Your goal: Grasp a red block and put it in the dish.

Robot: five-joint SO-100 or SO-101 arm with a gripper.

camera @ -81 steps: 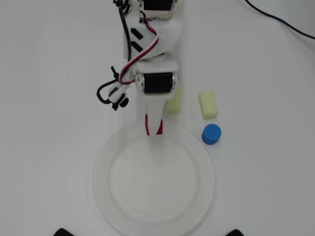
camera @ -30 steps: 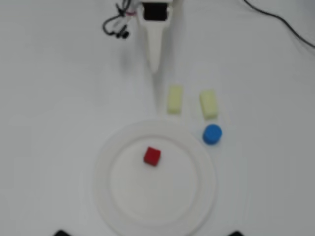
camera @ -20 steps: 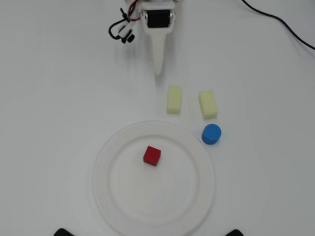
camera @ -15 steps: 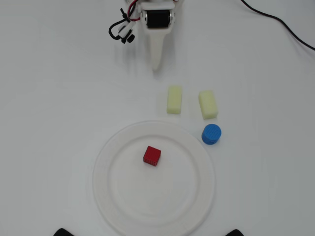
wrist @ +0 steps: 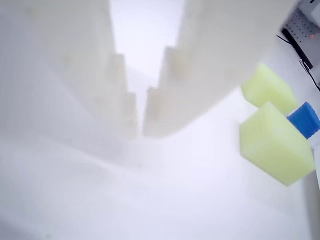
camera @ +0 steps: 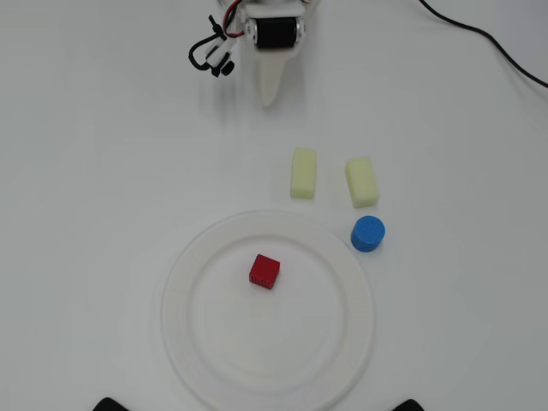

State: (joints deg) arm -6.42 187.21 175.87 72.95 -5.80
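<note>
One broad, smooth white dish [camera: 267,377] is seen on the table, with the ribbed red block [camera: 265,271] resting inside its flat well. Two pale yellow foam oblongs [camera: 303,173] [camera: 361,181] and a blue cylinder [camera: 367,233] lie nearby. The white plastic gripper [wrist: 139,131] is nearly closed, empty.
</note>
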